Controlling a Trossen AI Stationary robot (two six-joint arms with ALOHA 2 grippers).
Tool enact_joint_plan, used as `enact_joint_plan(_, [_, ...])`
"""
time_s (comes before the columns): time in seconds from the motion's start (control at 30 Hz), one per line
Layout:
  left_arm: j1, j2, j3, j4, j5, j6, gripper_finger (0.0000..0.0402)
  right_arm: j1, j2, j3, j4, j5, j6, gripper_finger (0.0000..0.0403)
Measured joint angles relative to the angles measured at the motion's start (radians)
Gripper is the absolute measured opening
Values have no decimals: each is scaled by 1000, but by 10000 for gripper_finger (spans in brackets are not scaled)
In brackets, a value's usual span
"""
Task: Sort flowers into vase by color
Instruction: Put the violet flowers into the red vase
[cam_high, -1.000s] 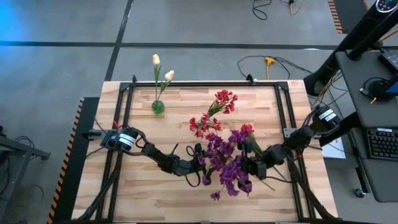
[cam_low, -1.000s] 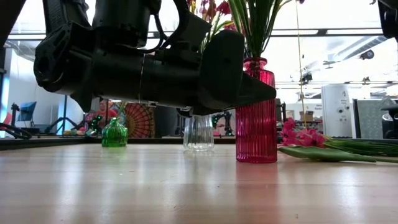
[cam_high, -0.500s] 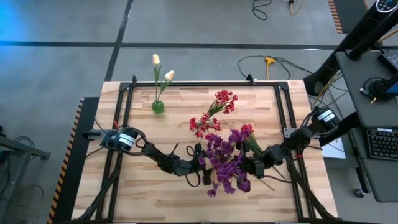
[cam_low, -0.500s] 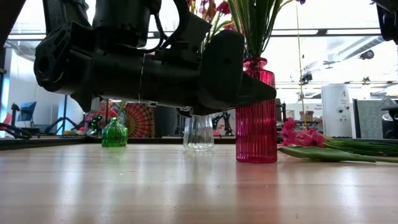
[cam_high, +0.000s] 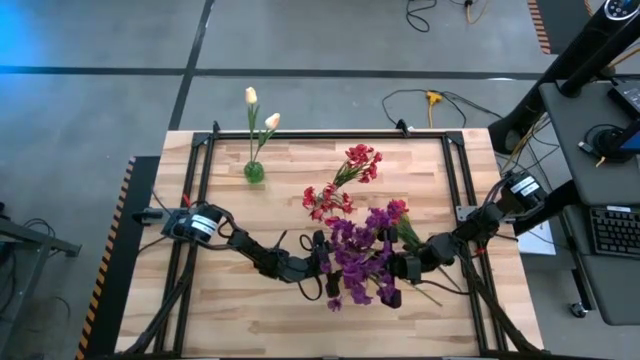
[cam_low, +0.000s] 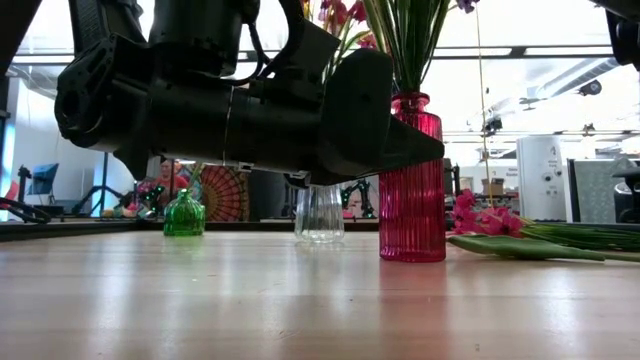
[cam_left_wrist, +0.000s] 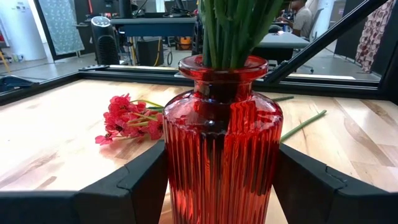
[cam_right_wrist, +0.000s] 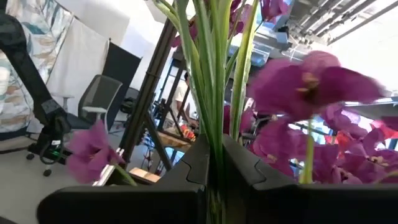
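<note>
Partly done. Tulips already standing in the green vase at the worktop's far left. Red vase braced between the spread fingers of the left claw, green stems already inside. Right claw clamped shut on purple stems, blossoms hanging over the red vase. Red flowers lying loose mid-worktop, others raised behind in the clear vase. No readable labels or writing anywhere.
</note>
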Motion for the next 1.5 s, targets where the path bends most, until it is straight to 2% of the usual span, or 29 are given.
enact_joint_plan(0.43, [0, 0, 0, -1, -1, 0, 231, 0, -1, 1, -39, 28, 77, 18])
enact_joint_plan(0.67, [0, 1, 0, -1, -1, 0, 231, 0, -1, 1, -41, 155, 190, 18])
enact_joint_plan(0.87, [0, 1, 0, -1, -1, 0, 231, 0, -2, 2, -61, 167, 227, 18])
enact_joint_plan(1.1, [-1, 1, 0, -4, 2, 5, 231, -2, 3, -5, -164, 235, 281, 18])
enact_joint_plan(1.5, [-1, 1, 0, -6, 3, 3, 231, 0, 1, -1, -201, 234, 273, 18])
